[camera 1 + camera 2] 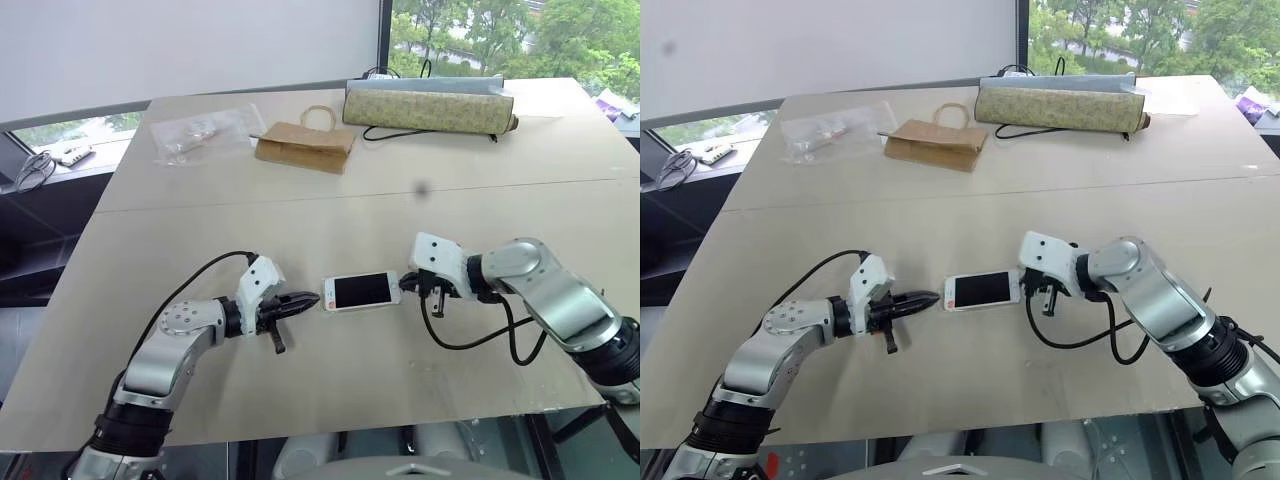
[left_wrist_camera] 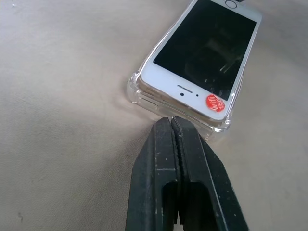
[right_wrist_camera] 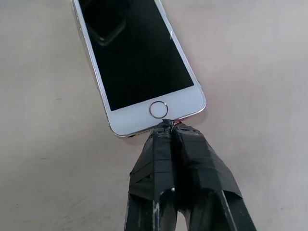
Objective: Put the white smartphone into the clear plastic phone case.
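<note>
Your white smartphone lies flat, screen up, near the front of the table; your left gripper points at its left end, fingers pressed together, tip just beside it; your right gripper meets the opposite end, also closed; a black cable loops from each wrist. Far back you have a crinkly clear bag, a brown paper bag and a long patterned roll.
</note>
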